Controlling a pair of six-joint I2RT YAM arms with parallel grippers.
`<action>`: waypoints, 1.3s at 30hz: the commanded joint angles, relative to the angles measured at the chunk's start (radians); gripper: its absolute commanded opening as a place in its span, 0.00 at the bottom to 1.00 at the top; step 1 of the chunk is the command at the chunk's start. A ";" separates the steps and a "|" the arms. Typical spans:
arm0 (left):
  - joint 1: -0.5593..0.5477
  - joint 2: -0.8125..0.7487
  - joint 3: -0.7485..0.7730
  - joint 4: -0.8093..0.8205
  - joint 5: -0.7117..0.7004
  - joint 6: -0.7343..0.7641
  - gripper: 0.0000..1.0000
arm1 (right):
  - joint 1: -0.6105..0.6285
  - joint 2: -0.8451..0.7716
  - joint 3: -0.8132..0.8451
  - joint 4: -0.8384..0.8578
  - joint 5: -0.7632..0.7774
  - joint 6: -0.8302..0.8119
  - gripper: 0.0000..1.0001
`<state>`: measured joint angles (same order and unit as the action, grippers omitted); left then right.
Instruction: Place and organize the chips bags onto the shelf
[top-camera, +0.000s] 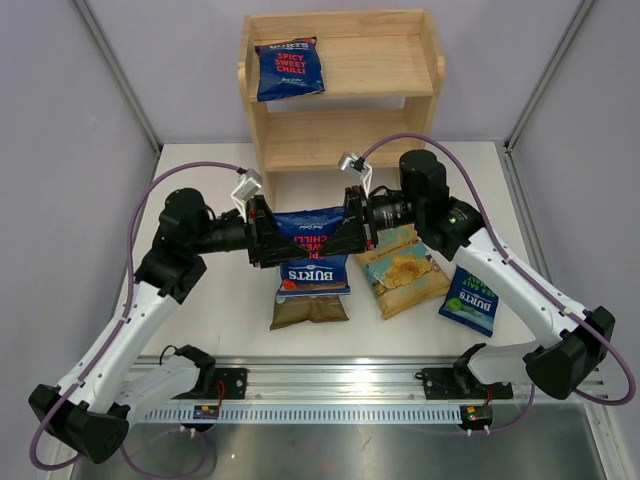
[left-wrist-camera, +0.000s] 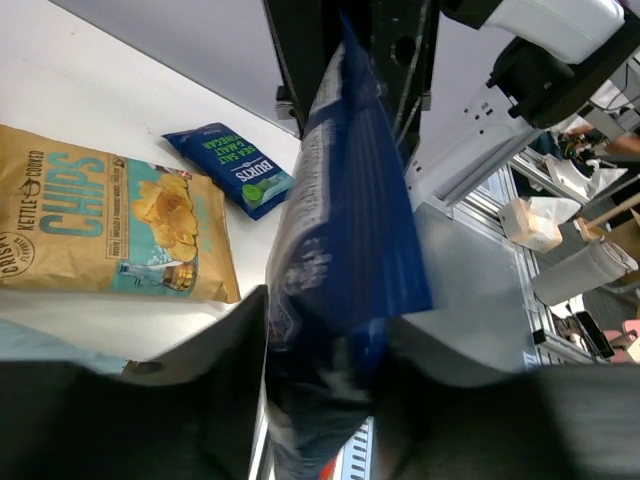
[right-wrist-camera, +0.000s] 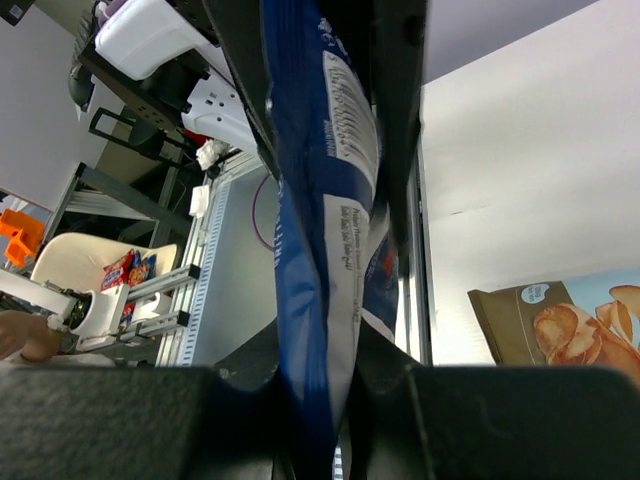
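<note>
A dark blue Burts chips bag (top-camera: 310, 222) with red lettering hangs above the table, stretched between both grippers. My left gripper (top-camera: 262, 232) is closing on its left end; in the left wrist view the bag (left-wrist-camera: 345, 230) fills the gap between my left gripper's (left-wrist-camera: 325, 400) jaws. My right gripper (top-camera: 358, 222) is shut on the bag's right end, and the bag (right-wrist-camera: 320, 200) is pinched in my right gripper (right-wrist-camera: 318, 400). The wooden shelf (top-camera: 340, 135) stands at the back. Another red-lettered Burts bag (top-camera: 289, 68) leans on its upper tier; the lower tier is bare.
A larger blue-and-olive bag (top-camera: 312, 290) lies on the table under the held bag. To its right lies a yellow-and-teal chips bag (top-camera: 402, 270) (left-wrist-camera: 110, 225) (right-wrist-camera: 560, 320), then a small green-marked Burts bag (top-camera: 470, 300) (left-wrist-camera: 232, 168). Grey walls enclose the table.
</note>
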<state>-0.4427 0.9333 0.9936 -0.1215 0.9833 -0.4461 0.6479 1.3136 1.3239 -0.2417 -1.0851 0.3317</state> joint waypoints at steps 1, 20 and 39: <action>-0.022 -0.002 0.060 -0.007 0.008 0.036 0.34 | 0.002 0.009 0.061 -0.045 -0.007 -0.028 0.22; -0.025 -0.004 0.203 -0.026 -0.395 -0.140 0.08 | -0.011 -0.247 -0.159 0.023 0.723 0.078 0.99; -0.025 0.084 0.030 0.827 -0.518 -0.841 0.09 | 0.050 -0.260 -0.546 1.110 0.651 0.596 1.00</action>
<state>-0.4660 0.9810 1.0435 0.4480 0.5114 -1.1091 0.6666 1.0241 0.7528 0.6361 -0.4786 0.8742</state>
